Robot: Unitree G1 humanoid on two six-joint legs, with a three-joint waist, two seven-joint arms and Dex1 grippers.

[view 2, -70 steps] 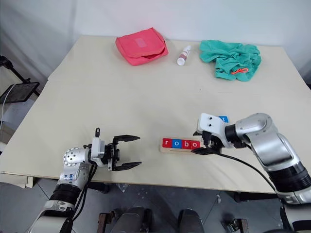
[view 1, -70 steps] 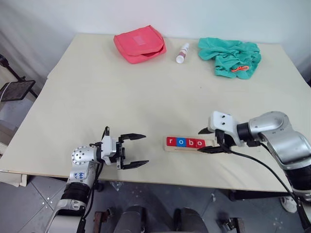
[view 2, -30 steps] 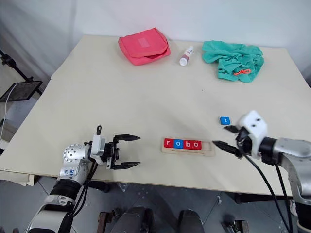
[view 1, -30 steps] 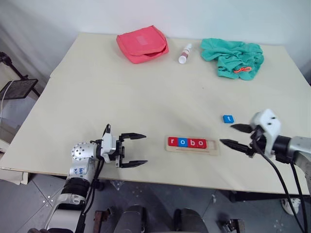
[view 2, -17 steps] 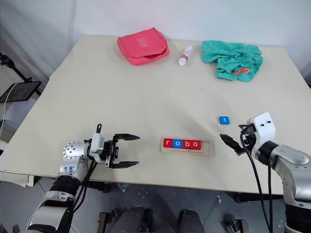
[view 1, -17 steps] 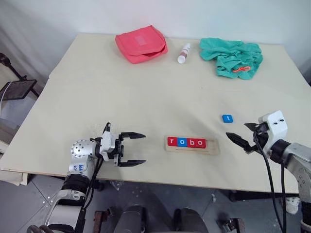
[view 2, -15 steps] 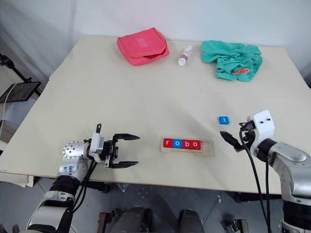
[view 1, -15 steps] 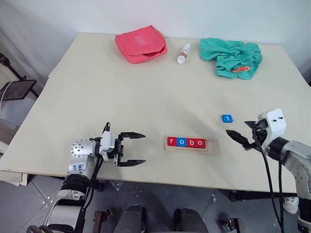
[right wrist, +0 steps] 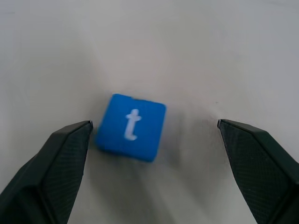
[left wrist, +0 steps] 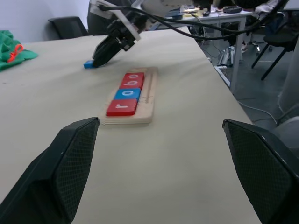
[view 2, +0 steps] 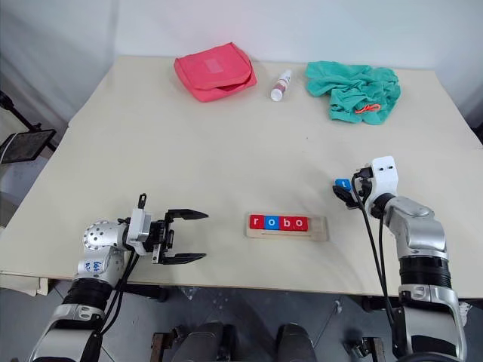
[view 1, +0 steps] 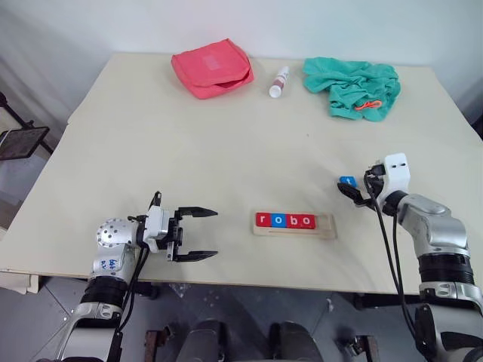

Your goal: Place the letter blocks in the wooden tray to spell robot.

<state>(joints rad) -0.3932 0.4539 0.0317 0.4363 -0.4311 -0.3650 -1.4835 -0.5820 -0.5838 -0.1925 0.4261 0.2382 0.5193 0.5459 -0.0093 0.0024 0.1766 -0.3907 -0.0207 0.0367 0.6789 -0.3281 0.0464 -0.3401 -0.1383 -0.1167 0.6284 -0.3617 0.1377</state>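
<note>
The left gripper (view 1: 193,234) sat well to the left of the wooden tray (view 1: 293,224), fingers spread wide and holding nothing — my guess is it was just parked out of the way since the last job was on the other side. In the tray I counted four letter blocks (view 1: 284,220) in a row, red r, blue o, red b, red o, packed toward its left end, so one slot at the right end was bare. That gap is obviously for the t.

The fifth block, the blue t (right wrist: 131,126), lay flat on the table (view 1: 189,143) up and to the right of the tray, well apart from it. The right gripper (view 1: 349,191) was right at it with its fingers wide apart. From the wrist view the block sat between the two fingertips, closer to one (right wrist: 60,154), not pinched yet — lined up for a grab, I'd say.

Far beyond the tray along the back edge: one red pouch (view 1: 212,66), one small bottle (view 1: 279,81), one green cloth (view 1: 352,86).
</note>
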